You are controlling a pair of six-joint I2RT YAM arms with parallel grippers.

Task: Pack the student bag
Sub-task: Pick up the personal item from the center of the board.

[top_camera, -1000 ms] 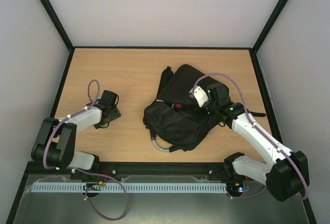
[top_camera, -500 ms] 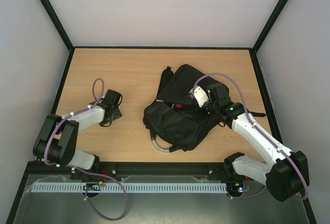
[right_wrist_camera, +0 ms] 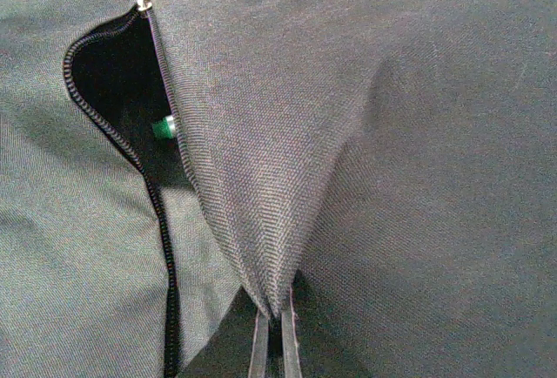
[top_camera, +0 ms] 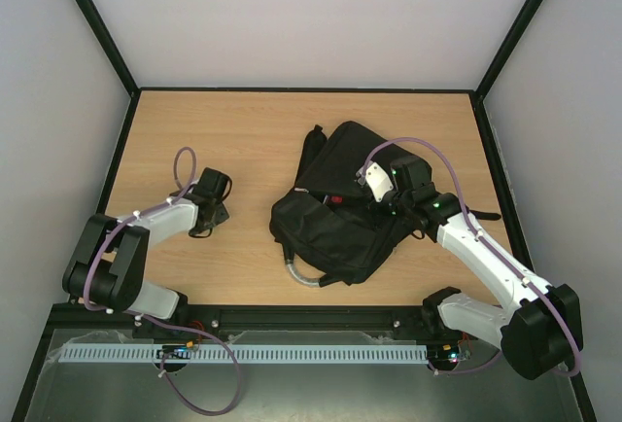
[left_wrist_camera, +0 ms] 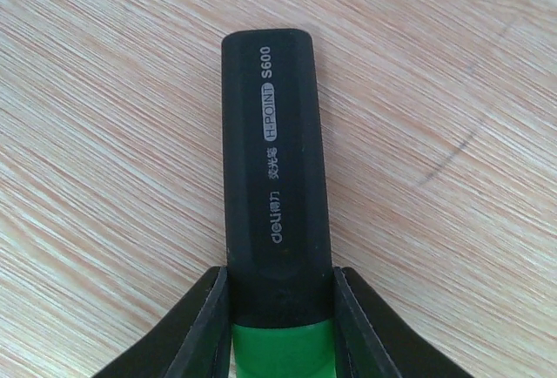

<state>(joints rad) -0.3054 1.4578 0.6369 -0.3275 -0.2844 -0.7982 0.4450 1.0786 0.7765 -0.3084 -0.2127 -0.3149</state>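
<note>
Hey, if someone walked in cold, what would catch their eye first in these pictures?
The large black fabric backpack sits right of centre on the light wooden table, the right arm's jaws pinching its fabric beside an unzipped pocket with something green inside. On the left, the left arm's jaws clamp a black and green highlighter pen on the wood.

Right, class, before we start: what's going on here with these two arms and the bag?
The left tool is down at the table, its fingers pressed against both sides of a black-capped green highlighter lying on the wood. The right tool pinches a fold of the student bag, holding its zip opening apart. Something green already sits inside. The highlighter is not yet in the bag.
</note>
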